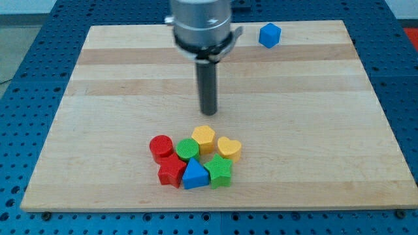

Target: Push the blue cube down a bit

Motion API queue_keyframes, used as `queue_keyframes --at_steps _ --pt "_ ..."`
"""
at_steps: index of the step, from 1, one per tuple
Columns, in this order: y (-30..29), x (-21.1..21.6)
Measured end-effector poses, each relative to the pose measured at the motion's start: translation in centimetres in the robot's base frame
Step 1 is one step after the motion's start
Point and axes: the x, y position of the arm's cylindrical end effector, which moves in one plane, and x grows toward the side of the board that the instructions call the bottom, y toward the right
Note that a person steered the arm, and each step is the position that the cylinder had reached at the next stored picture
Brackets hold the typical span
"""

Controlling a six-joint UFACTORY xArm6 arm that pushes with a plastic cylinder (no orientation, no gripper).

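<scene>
The blue cube point(269, 34) sits near the view's top edge of the wooden board point(117, 85), right of centre. My tip point(208, 112) rests on the board around its middle, well below and to the left of the blue cube and not touching it. The tip is a short way above the cluster of blocks near the view's bottom.
A cluster lies low on the board: a red cylinder point(160, 147), a green cylinder point(187, 149), a yellow block point(204, 138), a yellow heart point(229, 148), a red star-like block point(172, 172), a blue triangle point(194, 175), a green block point(219, 171).
</scene>
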Motion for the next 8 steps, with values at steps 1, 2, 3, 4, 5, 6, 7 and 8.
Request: queue_keyframes --at_steps 1,2,3,4,5,6,7,8 --pt "9.5 -6.2" --pt "18.9 -13.0" --pt "26.7 -19.2" --pt "26.6 -24.0" --pt "16.6 -22.9" --pt "5.7 -18.9" --pt "-3.8 -15.6" --pt "-4.4 -17.4"
